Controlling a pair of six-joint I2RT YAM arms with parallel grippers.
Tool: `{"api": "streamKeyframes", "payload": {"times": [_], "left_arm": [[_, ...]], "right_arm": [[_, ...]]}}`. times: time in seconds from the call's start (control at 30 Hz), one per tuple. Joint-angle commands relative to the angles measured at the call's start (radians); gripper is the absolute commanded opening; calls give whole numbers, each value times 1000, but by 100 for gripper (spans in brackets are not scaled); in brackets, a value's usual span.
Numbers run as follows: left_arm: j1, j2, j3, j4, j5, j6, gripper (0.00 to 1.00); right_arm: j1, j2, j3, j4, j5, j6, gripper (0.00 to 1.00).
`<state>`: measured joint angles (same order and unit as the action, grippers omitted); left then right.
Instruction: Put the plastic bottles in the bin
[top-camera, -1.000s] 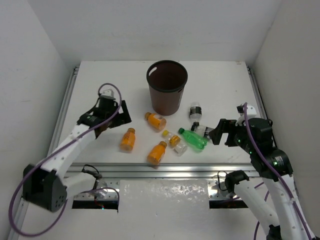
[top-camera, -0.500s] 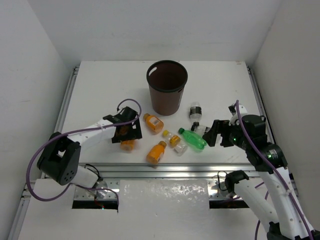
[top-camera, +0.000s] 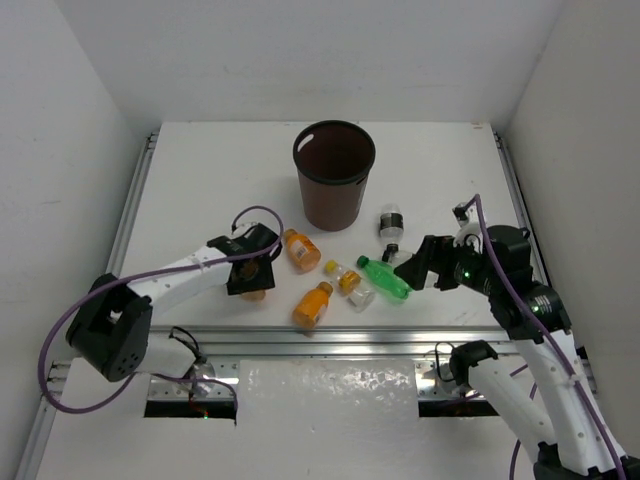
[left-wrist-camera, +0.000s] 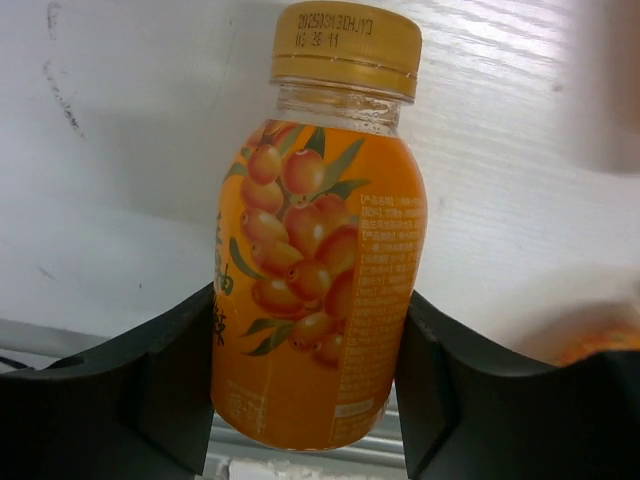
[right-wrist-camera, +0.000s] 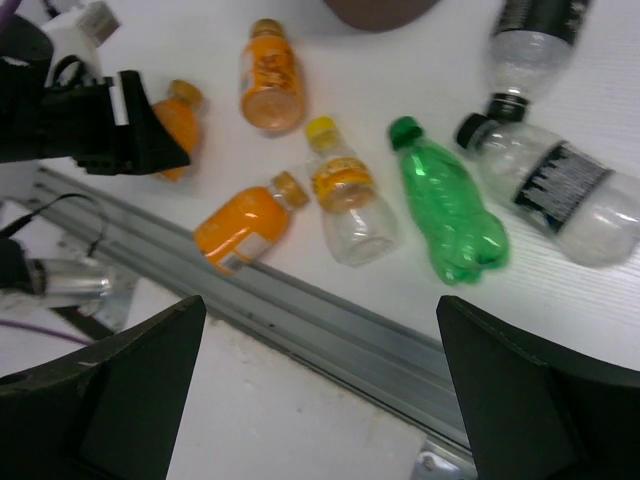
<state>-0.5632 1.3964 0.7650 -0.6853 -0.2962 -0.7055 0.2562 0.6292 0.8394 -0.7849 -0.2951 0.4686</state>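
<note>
Orange bottle (left-wrist-camera: 320, 280) lies near the worktop's (top-camera: 200, 180) front rail (top-camera: 330, 338), gripped between the left hand's (top-camera: 250, 272) fingers. Other bottles (top-camera: 313, 303) lie just right of it, before the upright bin (top-camera: 334, 190). Right hand (top-camera: 412, 272) hangs wide open by the green bottle (top-camera: 388, 279).

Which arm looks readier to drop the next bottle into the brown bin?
Right. The left gripper is closed on both sides of an orange bottle, so handing it to the right gripper seems next. The right gripper is open near the green bottle, holding nothing.
</note>
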Motion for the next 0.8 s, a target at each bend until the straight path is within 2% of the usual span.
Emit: {"api": "streamKeyframes", "payload": {"times": [0.0, 0.03, 0.1, 0.13, 0.17, 0.2, 0.23, 0.27, 0.33, 0.5, 0.57, 0.77], "left_arm": [[-41, -115, 91, -60, -20, -3, 0], [-68, -163, 121, -72, -9, 11, 0], [-96, -220, 148, -80, 21, 32, 0], [-110, -287, 158, -66, 78, 59, 0], [-138, -325, 166, -12, 116, 73, 0], [-147, -364, 162, 30, 162, 90, 0], [-155, -441, 152, 83, 274, 124, 0], [-158, -477, 122, 192, 337, 135, 0], [-161, -545, 97, 291, 484, 146, 0], [-173, -548, 65, 541, 724, 127, 0], [-179, -548, 50, 623, 752, 110, 0], [-182, -501, 63, 642, 759, 113, 0]], "right_arm": [[-5, 15, -26, 159, -174, 94, 99], [-5, 18, -55, 264, -281, 166, 99], [-5, 36, -92, 407, -389, 266, 99], [-5, 47, -132, 581, -436, 327, 99], [0, 62, -157, 684, -511, 450, 99], [5, 99, -177, 773, -527, 503, 99], [14, 121, -193, 932, -526, 543, 99], [47, 145, -186, 970, -488, 562, 99], [86, 230, -124, 987, -444, 536, 99], [235, 363, -47, 1061, -345, 504, 99], [276, 406, -36, 1082, -326, 504, 99], [328, 445, 9, 1110, -338, 479, 99]]}}
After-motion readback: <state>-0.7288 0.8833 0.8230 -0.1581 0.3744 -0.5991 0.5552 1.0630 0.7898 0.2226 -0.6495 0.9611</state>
